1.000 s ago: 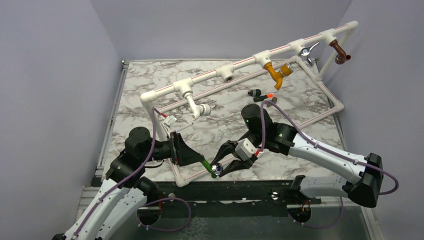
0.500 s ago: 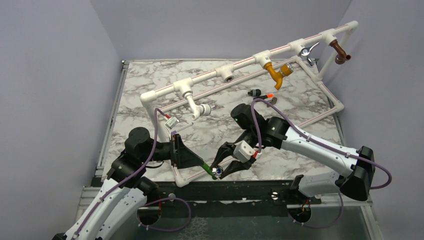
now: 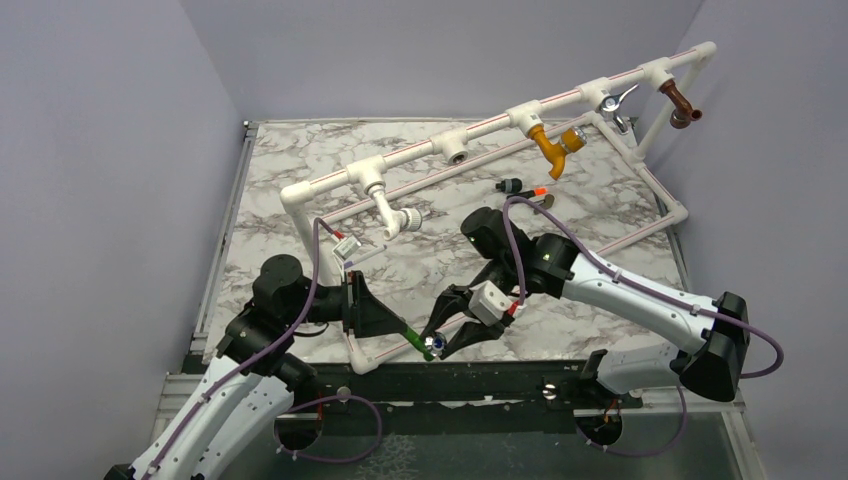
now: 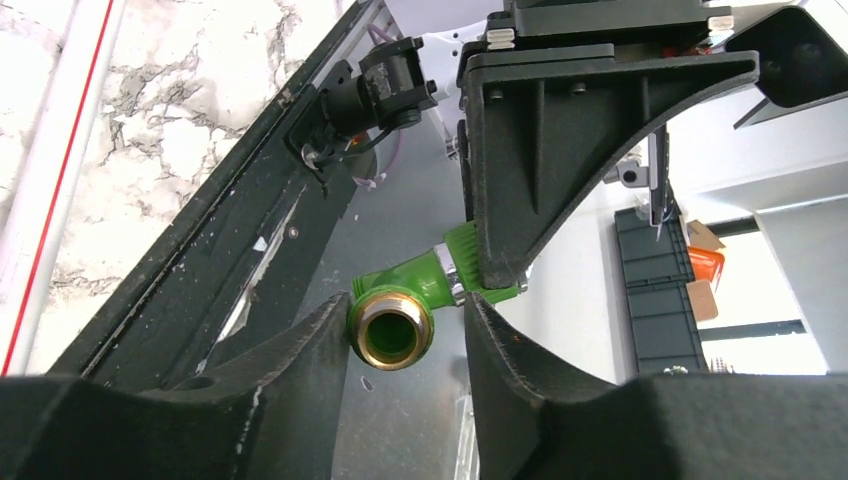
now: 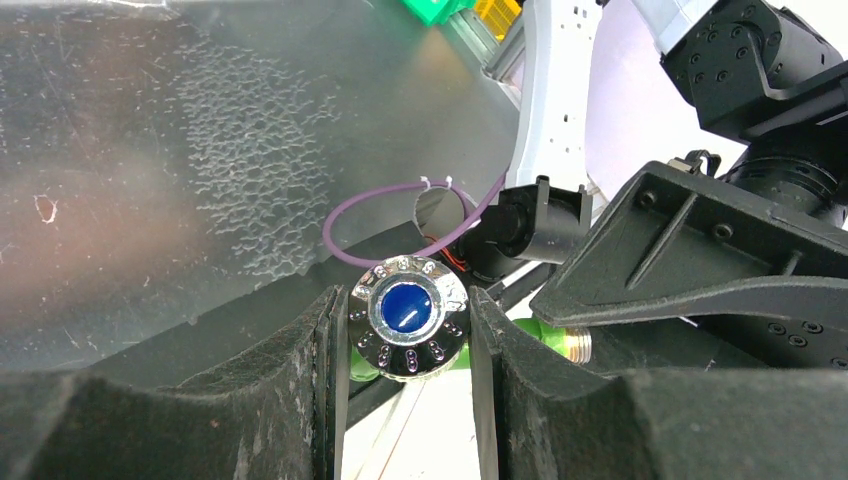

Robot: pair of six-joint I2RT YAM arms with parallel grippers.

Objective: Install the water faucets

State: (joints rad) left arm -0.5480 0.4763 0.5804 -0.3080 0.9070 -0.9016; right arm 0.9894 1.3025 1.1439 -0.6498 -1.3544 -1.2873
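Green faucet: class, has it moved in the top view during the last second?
No. The green faucet stays in the same spot, just right of the near corner of the white pipe frame.

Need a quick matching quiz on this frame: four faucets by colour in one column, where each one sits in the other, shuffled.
Things:
1. green faucet
2. yellow faucet
3. brown faucet
4. white faucet

Places:
A. at the far right end of the pipe frame
B. knob clamped between the fingers of the right gripper
C. hanging from the leftmost fitting on the frame's top pipe
D. on the top pipe, right of the empty tee

Pairs: 1-B, 2-D, 3-A, 4-C
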